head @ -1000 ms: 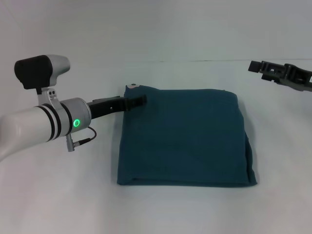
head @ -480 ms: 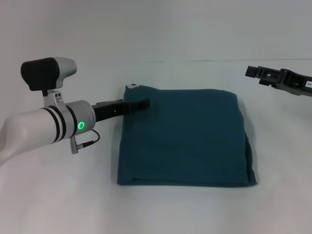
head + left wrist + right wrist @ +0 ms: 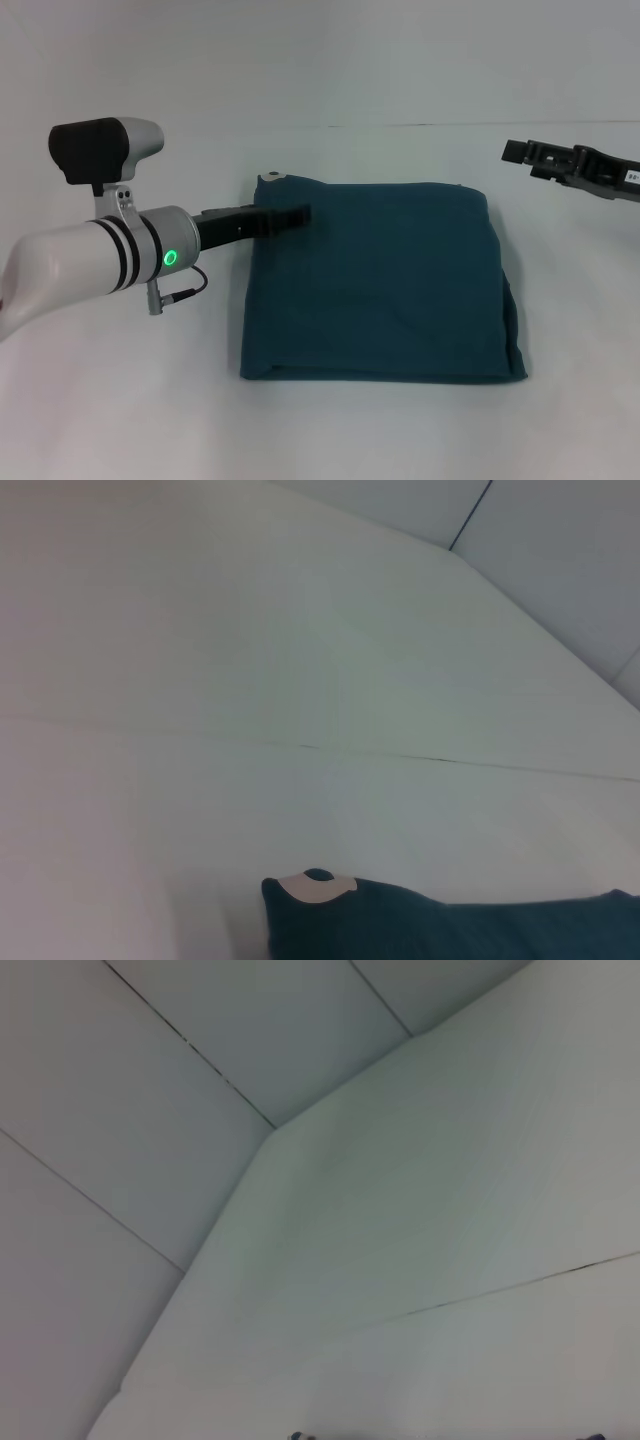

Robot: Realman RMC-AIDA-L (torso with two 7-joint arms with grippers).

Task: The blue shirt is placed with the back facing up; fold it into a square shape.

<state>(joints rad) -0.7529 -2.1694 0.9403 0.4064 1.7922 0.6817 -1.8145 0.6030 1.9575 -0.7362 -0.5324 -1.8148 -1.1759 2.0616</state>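
Lying across the middle of the white table [image 3: 120,420], the blue shirt [image 3: 385,290] is the biggest thing here, folded into a near-square block with its plain teal side up. Its front edge runs roughly parallel to the table's near edge, and layered folds show along that edge and down the side toward the table's right. At the far left corner of the folded block a small pale tag [image 3: 271,177] peeks out; the left wrist view catches that same corner of the cloth [image 3: 420,930] with the pale patch [image 3: 316,885] on top of it. The left arm [image 3: 90,262], white with black rings and a green light, reaches in from the table's left side, and the left gripper [image 3: 290,215] sits low over the shirt's far left part, just short of that tagged corner. Its dark fingers are spread wide open, and they hold no fabric. The right gripper [image 3: 512,151] hangs above the far right part of the table, well apart from the shirt, and I cannot tell how its fingers stand from here.
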